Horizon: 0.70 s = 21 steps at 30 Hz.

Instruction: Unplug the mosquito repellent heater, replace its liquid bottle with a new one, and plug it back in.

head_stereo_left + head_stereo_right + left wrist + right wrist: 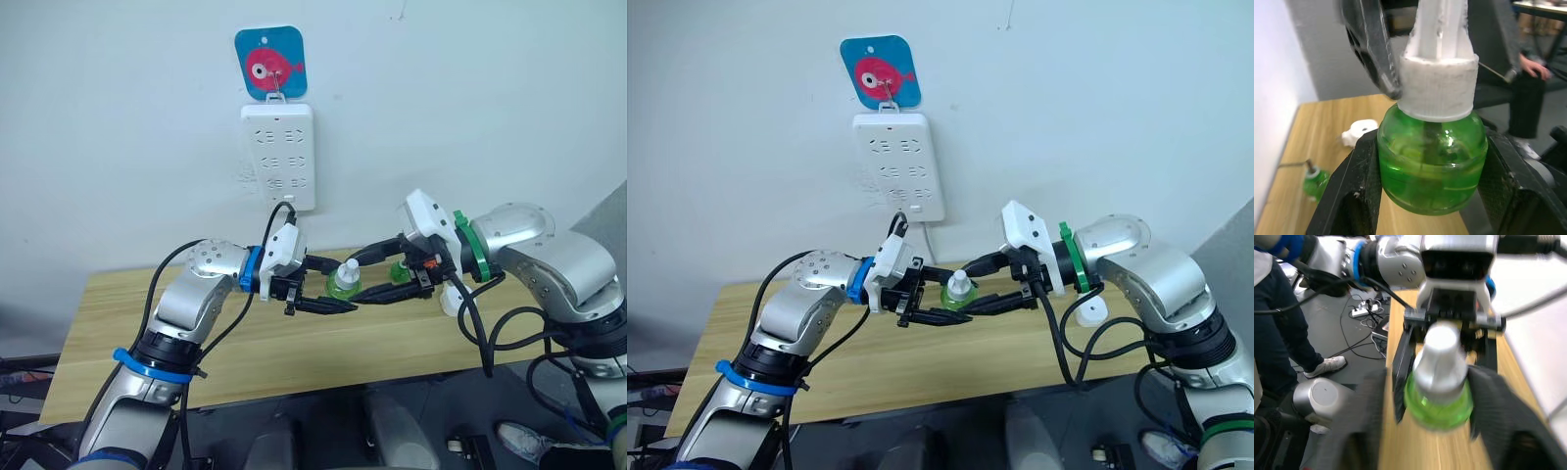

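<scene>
A green liquid bottle (344, 284) with a white cap hangs above the wooden table (147, 313), upright, and my left gripper (345, 298) is shut on its round body. My right gripper (353, 281) comes in from the other side, open, with one finger on each side of the bottle and a gap on both sides in the right wrist view. In the left wrist view the bottle (1432, 161) sits pressed between both fingers. The white mosquito repellent heater (1090, 311) lies unplugged on the table by my right arm. A second green bottle (1315, 181) stands on the table behind.
A white multi-socket strip (278, 157) hangs on the wall under a blue fish hook (270, 61), its cable running down behind the table. A person (1528, 98) sits beyond the table's end. Cables (1364, 313) lie on the floor there.
</scene>
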Available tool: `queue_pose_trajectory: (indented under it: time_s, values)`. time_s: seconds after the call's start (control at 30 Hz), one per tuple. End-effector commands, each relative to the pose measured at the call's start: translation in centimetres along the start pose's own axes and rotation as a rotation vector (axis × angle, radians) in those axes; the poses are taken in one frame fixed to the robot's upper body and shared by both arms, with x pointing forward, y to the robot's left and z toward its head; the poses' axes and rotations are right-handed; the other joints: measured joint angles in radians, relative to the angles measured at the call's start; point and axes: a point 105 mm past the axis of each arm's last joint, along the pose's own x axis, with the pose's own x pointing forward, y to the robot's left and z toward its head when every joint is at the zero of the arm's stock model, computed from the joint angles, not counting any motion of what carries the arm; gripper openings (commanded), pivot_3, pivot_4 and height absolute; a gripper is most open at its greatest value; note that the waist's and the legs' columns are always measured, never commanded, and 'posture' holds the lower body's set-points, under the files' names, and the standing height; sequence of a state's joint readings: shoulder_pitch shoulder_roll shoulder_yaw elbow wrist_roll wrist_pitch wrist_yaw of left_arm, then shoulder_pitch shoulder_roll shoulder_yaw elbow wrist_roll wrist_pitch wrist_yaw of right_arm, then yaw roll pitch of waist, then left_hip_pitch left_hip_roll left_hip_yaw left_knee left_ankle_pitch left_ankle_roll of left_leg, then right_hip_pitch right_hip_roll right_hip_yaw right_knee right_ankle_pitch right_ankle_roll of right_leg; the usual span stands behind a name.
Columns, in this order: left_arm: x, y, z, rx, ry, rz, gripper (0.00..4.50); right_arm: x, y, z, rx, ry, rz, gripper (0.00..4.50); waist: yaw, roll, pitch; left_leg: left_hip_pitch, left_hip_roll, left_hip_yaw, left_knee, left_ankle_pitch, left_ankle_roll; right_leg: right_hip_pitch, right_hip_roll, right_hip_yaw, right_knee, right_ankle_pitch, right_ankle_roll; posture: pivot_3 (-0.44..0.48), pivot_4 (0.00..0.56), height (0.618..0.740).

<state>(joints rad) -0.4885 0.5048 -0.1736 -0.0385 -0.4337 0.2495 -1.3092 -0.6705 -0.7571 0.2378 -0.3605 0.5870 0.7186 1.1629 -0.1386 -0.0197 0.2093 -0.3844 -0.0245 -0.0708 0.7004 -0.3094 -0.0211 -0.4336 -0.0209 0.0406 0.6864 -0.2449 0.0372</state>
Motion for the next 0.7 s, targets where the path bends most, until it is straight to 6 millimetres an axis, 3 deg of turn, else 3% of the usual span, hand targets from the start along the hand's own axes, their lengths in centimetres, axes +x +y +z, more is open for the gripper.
queue_pose_trajectory:
  time_s: [0.03,0.2,0.37,0.53,0.7]
  values:
    - [-0.3,0.4,0.3,0.028,-0.058,0.139,2.25,-3.5,-0.8,1.2,-0.051,-0.012,-0.172,3.36,0.001,0.0,0.0,0.0,0.0,0.0,0.0,0.0,0.0,0.0,0.0,0.0,0.0,0.0,0.0,-0.192,0.151,0.73]
    - [0.0,0.8,-0.4,0.023,-0.107,0.29,2.25,-4.8,0.0,1.0,-0.038,-0.037,-0.325,3.36,0.003,0.0,0.0,-0.001,0.0,0.0,0.0,0.0,0.0,0.0,0.0,0.0,-0.002,0.0,0.0,-0.2,0.15,0.73]
    - [0.8,2.2,-0.2,0.044,-0.179,0.475,2.25,-1.5,0.8,1.5,-0.013,-0.185,-0.607,3.36,-0.001,-0.001,-0.008,0.0,0.0,0.001,0.0,0.0,0.0,0.0,0.0,0.001,0.001,0.0,0.0,-0.211,0.148,0.73]
    - [1.2,2.8,0.1,0.074,-0.19,0.508,2.25,1.6,0.1,1.8,0.027,-0.227,-0.724,3.36,-0.003,-0.001,-0.018,0.003,0.0,0.003,0.0,0.001,-0.002,0.0,0.001,0.003,0.006,0.0,0.0,-0.215,0.143,0.73]
    - [1.3,3.0,0.1,0.091,-0.192,0.511,2.25,2.6,-1.3,1.9,0.017,-0.229,-0.8,3.36,-0.002,-0.001,-0.024,0.003,0.0,0.002,0.0,0.001,-0.001,0.0,0.001,0.003,0.004,0.0,0.0,-0.213,0.137,0.73]
